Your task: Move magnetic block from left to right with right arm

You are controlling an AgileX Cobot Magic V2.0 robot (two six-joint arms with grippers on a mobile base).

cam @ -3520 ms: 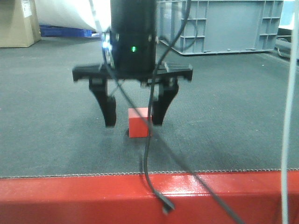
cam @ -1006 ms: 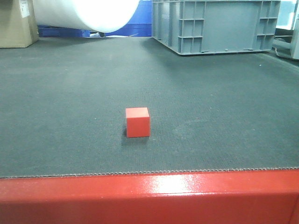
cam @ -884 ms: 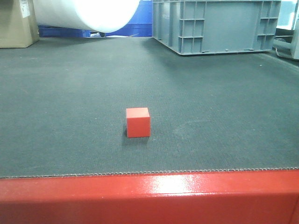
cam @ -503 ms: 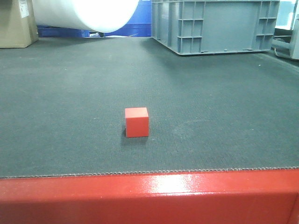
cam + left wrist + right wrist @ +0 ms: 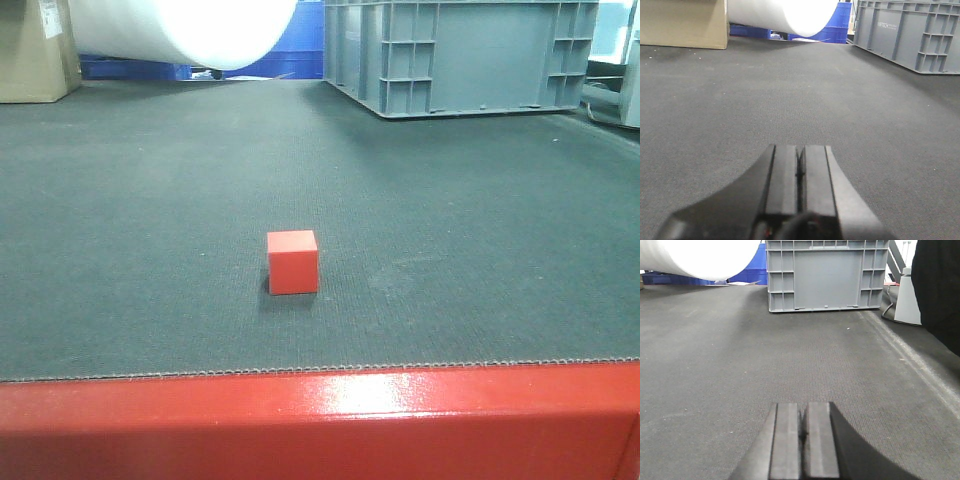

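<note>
The magnetic block (image 5: 293,262), a small red cube, rests alone on the dark grey mat (image 5: 450,250) near its front edge in the front view. No gripper or arm shows in that view. My left gripper (image 5: 800,150) fills the bottom of the left wrist view, well above bare mat, its two black jaws pressed together with nothing between them. My right gripper (image 5: 802,407) sits the same way in the right wrist view, shut and empty over bare mat. The block does not show in either wrist view.
A grey crate (image 5: 460,55) stands at the back right, also in the wrist views: grey crate (image 5: 826,275), grey crate (image 5: 910,35). A white roll (image 5: 185,30) and cardboard box (image 5: 35,50) sit at the back left. A red rim (image 5: 320,420) edges the front.
3.5 s ago an open gripper straddled the block in the front view; it has left that view. Over the last second the block has stayed put.
</note>
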